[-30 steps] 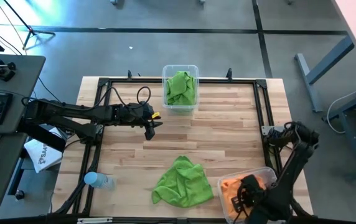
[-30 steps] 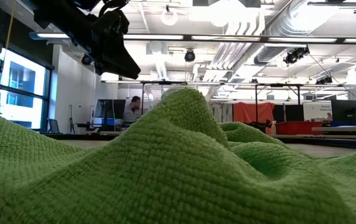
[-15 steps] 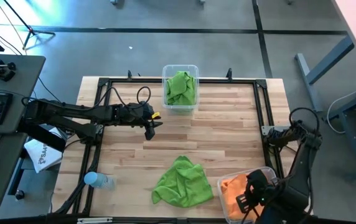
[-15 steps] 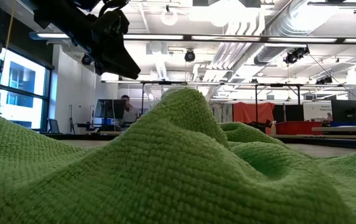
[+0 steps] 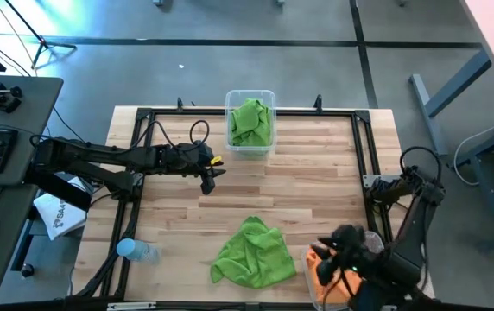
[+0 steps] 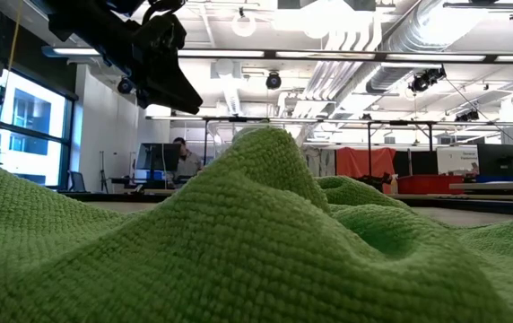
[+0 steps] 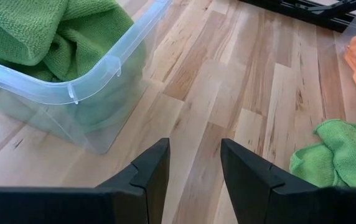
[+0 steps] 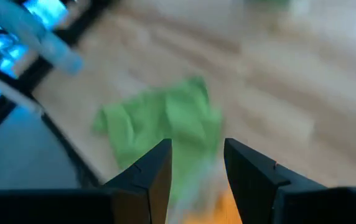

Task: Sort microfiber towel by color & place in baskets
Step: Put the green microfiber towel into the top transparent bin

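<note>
A clear basket at the table's far edge holds green towels. One loose green towel lies crumpled on the wood near the near edge; it fills the low view. At the near right corner, orange towels lie in the second basket, mostly hidden under my right arm. My right gripper is open, above that basket's left side, facing the loose green towel. My left gripper is open and empty, hovering near the far basket.
A blue-capped bottle lies near the table's near left corner. A white paper bag sits off the table's left edge. Bare wood lies between the far basket and the loose towel. A person stands in the room behind.
My right gripper has risen out of the basket with the orange towels and swung toward the table's left, toward the loose green towel. The towels have not moved.
</note>
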{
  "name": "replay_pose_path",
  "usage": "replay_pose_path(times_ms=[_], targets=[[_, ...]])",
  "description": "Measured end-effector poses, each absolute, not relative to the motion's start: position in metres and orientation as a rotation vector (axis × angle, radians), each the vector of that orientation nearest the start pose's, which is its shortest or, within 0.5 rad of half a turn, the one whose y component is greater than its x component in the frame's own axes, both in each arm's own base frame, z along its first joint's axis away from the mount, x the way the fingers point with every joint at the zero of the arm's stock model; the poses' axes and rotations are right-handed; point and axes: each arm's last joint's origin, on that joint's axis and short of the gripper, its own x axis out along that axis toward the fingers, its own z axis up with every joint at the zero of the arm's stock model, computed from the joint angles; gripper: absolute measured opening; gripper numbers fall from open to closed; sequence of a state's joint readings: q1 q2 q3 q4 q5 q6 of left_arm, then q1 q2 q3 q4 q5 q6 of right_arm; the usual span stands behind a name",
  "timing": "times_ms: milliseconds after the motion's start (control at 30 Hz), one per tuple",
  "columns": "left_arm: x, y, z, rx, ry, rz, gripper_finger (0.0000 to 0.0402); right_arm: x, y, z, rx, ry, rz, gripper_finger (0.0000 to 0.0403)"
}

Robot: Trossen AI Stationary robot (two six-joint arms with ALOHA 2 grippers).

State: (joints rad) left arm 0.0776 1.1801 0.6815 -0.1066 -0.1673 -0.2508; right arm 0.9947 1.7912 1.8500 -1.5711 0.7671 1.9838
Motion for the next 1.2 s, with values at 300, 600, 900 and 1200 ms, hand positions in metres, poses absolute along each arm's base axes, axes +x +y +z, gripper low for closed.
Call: replay_pose_path(times_ms=[300, 600, 900, 1200], targets=[[0.241, 0.024, 0.228, -0.215, 0.574, 0.312, 0.0133, 0.264, 0.208, 0.338, 0.163, 0.490, -0.794, 0.0142], [0.242, 0.022, 0.228, -0.216, 0.576, 0.296, 0.0133, 0.338, 0.140, 0.286, 0.009, 0.881, -0.981, 0.0129], [0.242, 0.006, 0.228, -0.205, 0.593, 0.213, 0.0133, 0.364, 0.117, 0.203, -0.020, 0.993, -0.936, 0.0011], [0.242, -0.006, 0.228, -0.200, 0.596, 0.169, 0.0133, 0.362, 0.087, 0.138, 0.202, 0.840, -0.570, 0.0003]])
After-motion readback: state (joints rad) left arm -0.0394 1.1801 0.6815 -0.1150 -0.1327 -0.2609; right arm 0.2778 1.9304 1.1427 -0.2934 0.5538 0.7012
